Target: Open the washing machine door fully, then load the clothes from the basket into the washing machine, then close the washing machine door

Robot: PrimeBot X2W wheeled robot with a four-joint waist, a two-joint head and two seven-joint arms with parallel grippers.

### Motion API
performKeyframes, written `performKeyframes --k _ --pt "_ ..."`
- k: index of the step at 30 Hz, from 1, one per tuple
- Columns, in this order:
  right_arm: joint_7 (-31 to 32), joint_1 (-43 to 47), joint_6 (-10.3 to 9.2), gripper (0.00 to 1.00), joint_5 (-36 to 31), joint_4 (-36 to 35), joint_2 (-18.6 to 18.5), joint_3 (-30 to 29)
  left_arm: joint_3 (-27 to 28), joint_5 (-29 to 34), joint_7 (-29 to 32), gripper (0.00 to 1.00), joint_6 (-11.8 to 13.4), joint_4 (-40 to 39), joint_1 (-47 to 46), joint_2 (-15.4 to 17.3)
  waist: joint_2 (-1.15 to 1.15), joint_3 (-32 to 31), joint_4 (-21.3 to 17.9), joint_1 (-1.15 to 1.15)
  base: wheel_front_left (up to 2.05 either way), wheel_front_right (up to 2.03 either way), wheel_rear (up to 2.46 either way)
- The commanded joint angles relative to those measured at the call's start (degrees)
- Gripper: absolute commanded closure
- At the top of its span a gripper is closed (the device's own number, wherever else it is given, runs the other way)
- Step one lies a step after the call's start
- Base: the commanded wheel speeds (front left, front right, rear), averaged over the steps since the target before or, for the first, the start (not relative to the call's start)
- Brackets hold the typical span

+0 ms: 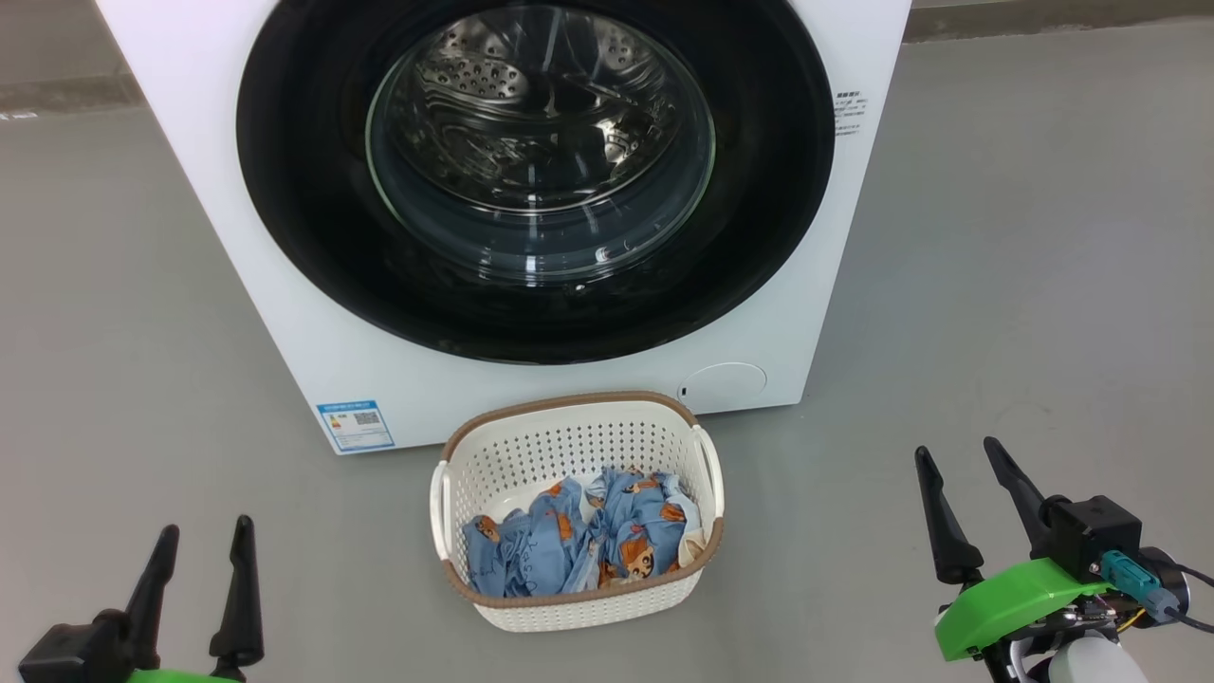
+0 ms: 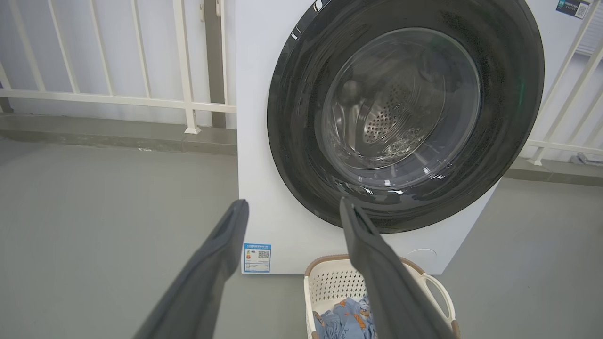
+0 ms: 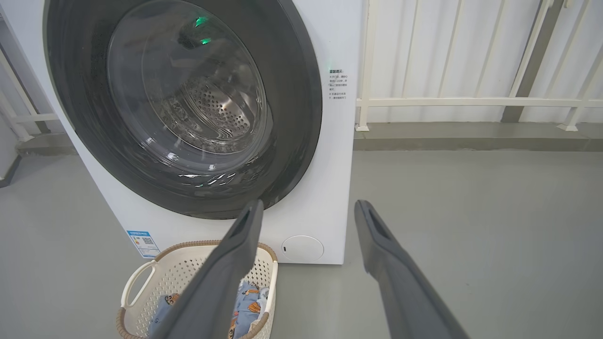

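The white washing machine (image 1: 285, 313) stands ahead with its round black-rimmed washing machine door (image 1: 313, 190) flat against the front, glass window showing the steel drum. The door (image 2: 301, 141) (image 3: 301, 117) looks closed in both wrist views too. On the floor before it sits the cream basket (image 1: 569, 446) with the light-blue bear-print clothes (image 1: 579, 541) inside. My left gripper (image 1: 204, 536) is open at the lower left, well clear of the basket. My right gripper (image 1: 958, 455) is open at the lower right, empty. The basket (image 2: 330, 287) (image 3: 179, 273) lies between the two grippers.
Grey floor (image 1: 1043, 285) spreads on both sides of the machine. A white railing (image 2: 118, 96) (image 3: 471, 101) on a low kerb runs behind the machine. A blue label sticker (image 1: 356, 425) and a round flap (image 1: 723, 384) mark the machine's lower front.
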Motion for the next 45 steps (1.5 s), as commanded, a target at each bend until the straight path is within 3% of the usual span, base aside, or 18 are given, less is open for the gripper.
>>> performKeyframes --k 1,23,45 --pt "-0.69 -2.21 0.52 0.00 -0.50 -1.41 0.01 1.14 1.96 -0.22 -0.53 0.00 -0.18 -1.56 -1.83 1.37 0.00 0.03 0.02 0.00 0.00 0.00 0.00" --pt "-0.69 -2.31 0.52 0.00 -0.17 -1.47 0.27 0.44 1.28 -0.05 -0.54 0.00 -0.18 -0.14 -2.44 1.91 0.00 0.22 0.09 0.00 0.09 0.09 -0.19" --pt "-0.69 -1.46 0.52 0.00 0.73 -2.41 0.18 -0.77 2.33 -1.91 -0.54 0.00 -0.18 -1.14 -2.82 1.54 0.00 0.44 0.38 0.00 1.09 1.09 -2.18"
